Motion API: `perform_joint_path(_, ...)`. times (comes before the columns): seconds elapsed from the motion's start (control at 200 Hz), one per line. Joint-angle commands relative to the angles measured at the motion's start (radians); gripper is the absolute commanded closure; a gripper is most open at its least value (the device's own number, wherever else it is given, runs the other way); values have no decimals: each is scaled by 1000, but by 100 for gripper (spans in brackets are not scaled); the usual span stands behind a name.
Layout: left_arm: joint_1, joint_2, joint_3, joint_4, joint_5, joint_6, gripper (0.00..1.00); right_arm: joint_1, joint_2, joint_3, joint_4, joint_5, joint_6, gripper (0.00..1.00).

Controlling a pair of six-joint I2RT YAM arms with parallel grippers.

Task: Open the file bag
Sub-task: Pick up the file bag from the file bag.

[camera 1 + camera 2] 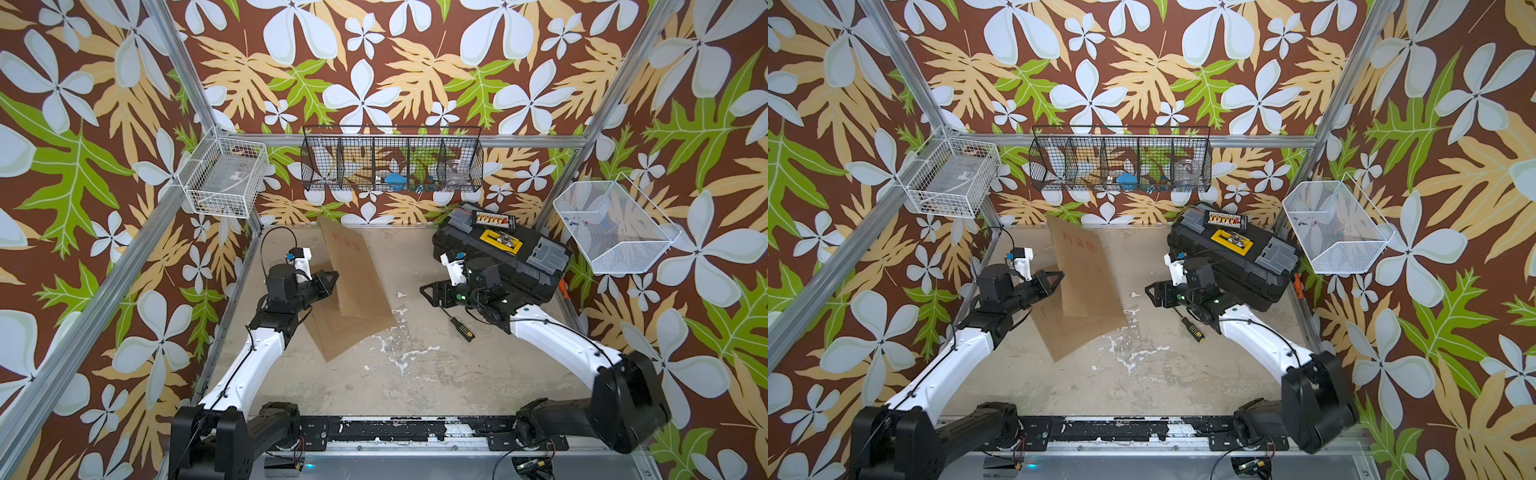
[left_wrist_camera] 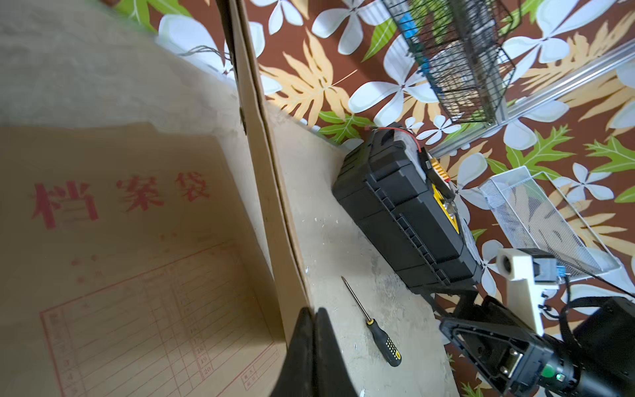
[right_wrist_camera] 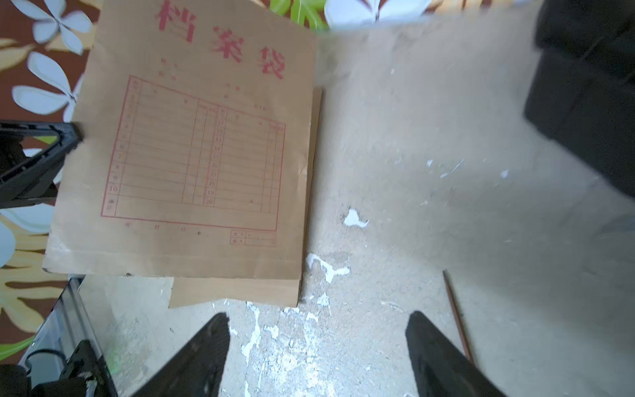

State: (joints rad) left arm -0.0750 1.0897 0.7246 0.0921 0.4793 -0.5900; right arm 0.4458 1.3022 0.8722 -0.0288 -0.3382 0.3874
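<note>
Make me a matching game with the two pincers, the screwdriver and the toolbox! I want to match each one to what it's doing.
Things:
1. left pincer
2. right pincer
3. screwdriver
4. toolbox

States:
A. open, holding nothing
B. sitting in the back right corner
C. shut on the raised file bag
D. lying on the table beside the toolbox

Pairs: 1-C, 2-A, 3-D, 4-B
</note>
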Motion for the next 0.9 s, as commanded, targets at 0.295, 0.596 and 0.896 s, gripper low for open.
perform_joint_path(0.295, -5, -166, 195, -208, 221, 247, 100, -9, -232, -37, -80, 161, -29, 10)
perform_joint_path(0.596, -5, -178, 291, -226, 425, 283, 100, -310, -310, -193, 344, -395, 279, 12)
perform_joint_path(0.896, -61, -182, 388, -208, 548, 269, 100, -317, -299, -159, 549, -548, 388, 11)
